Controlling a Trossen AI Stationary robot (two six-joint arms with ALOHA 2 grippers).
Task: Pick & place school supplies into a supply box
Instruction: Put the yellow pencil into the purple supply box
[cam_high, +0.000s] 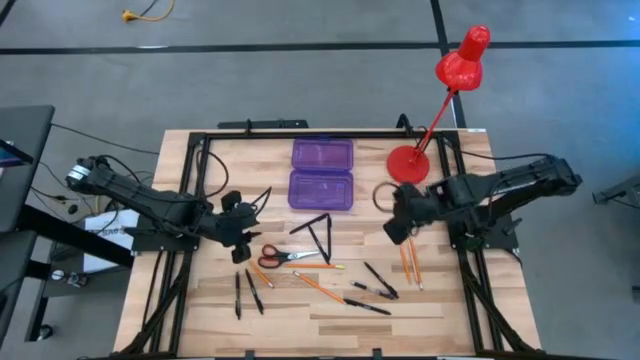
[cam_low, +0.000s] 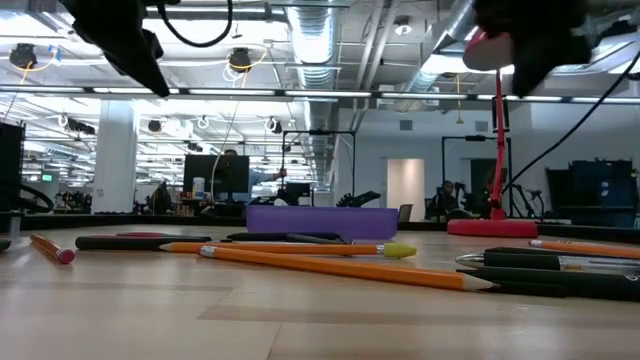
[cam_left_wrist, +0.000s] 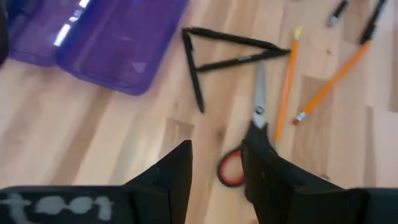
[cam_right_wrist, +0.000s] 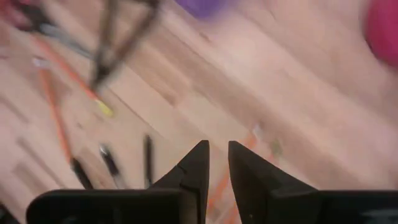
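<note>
While open, the purple supply box (cam_high: 322, 174) shows two translucent halves.

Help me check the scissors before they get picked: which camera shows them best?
The high view: the scissors lie whole on the table, red handles and blades visible. The left wrist view shows them partly, behind its fingers. The right wrist view shows them only in part, blurred, and the low view shows nothing clearly identifiable as them.

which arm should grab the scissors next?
Left. The left gripper hovers right beside the scissors, which sit just past its fingers in its wrist view. The right gripper is over by the pencils.
</note>
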